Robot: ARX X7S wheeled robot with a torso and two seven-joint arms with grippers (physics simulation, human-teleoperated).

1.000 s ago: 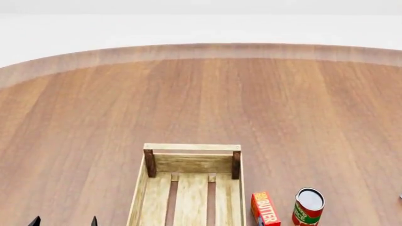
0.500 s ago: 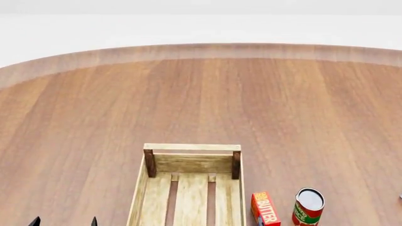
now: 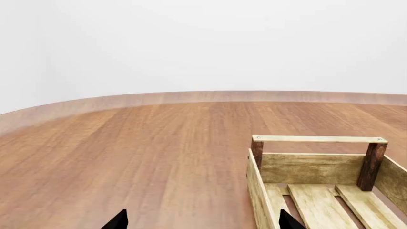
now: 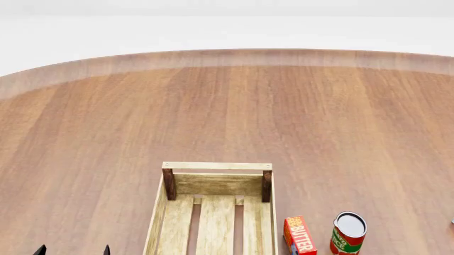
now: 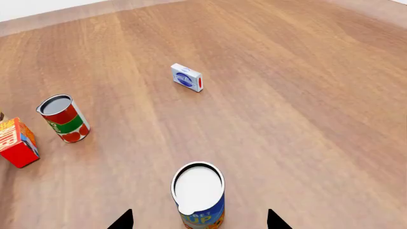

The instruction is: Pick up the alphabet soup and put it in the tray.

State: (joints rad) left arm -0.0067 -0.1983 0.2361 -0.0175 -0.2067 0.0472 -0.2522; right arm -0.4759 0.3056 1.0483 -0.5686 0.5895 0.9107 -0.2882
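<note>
Blue-labelled alphabet soup [image 5: 199,195] upright on table, ungrasped | right gripper [image 5: 198,220] spread wide, still short of it, holding nothing | left gripper [image 3: 200,220] also wide, holding nothing | tray [image 4: 212,183] holds no can | grasp, lift, placing remain.

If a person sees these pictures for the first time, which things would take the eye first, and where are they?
Probably the soup can, upright on the table beyond the open right gripper's fingertips in the right wrist view. Next, the tray at the near edge of the head view, empty as far as it shows. Right of the tray stand a red butter box and a red-and-green can.
</note>
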